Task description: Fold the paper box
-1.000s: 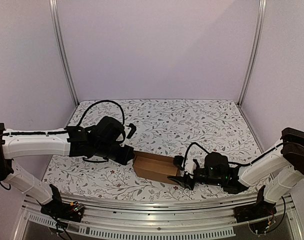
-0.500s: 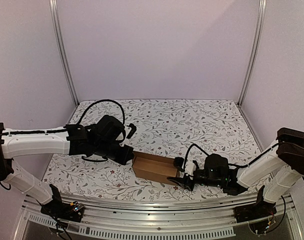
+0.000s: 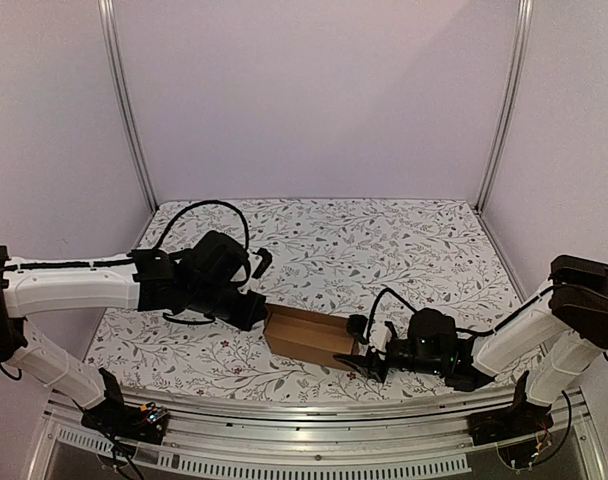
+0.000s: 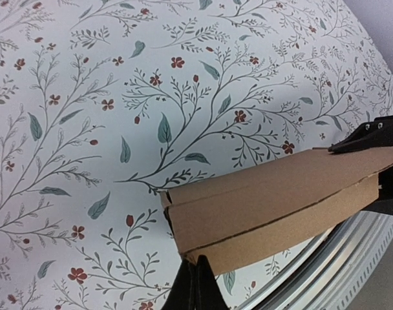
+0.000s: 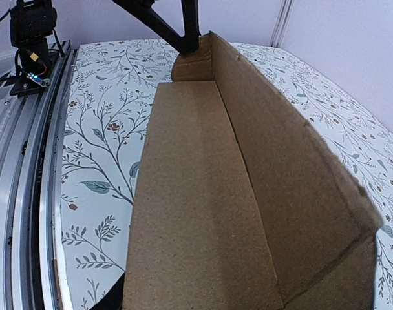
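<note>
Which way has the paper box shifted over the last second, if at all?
No. In the top view the paper box lies at the same spot and angle against the near aluminium rail and the floral tablecloth.

The left arm (image 3: pixel 74 285) is showing white shell links between black joints, with a black cable (image 3: pixel 209 204) looping at 12 o'clock over its wrist. The right arm (image 3: pixel 524 335) is wearing the same colours, with small whitish glints on its black wrist housing.
</note>
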`<state>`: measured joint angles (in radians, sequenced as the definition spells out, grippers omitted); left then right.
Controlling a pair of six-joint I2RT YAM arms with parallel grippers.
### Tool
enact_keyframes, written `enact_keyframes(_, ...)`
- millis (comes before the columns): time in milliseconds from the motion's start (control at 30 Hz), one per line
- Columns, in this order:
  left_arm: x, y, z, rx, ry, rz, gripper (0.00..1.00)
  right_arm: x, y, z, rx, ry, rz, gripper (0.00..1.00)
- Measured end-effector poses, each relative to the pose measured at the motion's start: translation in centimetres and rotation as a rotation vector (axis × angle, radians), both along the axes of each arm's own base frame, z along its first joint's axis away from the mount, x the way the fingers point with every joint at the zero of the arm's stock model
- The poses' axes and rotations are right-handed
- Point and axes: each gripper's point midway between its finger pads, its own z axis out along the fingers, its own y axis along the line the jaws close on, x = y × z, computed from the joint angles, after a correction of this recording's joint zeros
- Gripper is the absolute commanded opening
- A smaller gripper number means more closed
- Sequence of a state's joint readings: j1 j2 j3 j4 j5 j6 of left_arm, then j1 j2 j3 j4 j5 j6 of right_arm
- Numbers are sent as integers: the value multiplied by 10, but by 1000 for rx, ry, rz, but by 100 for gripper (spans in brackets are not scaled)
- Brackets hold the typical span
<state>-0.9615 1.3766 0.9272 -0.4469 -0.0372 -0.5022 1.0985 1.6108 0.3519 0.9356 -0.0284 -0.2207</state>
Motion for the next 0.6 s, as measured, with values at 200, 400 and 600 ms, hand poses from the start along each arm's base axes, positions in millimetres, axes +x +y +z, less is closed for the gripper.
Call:
enact_keyframes(200,-8,4,-16,5,44,1,0,1,0,0,0,2,-7,30)
enact_keyframes(400,-16,10,-33,23,96,12,0,1,0,-1,0,1,-9,30)
enact_keyframes(600,-16,8,-33,15,100,19,0,0,1,-2,1,1,-16,30)
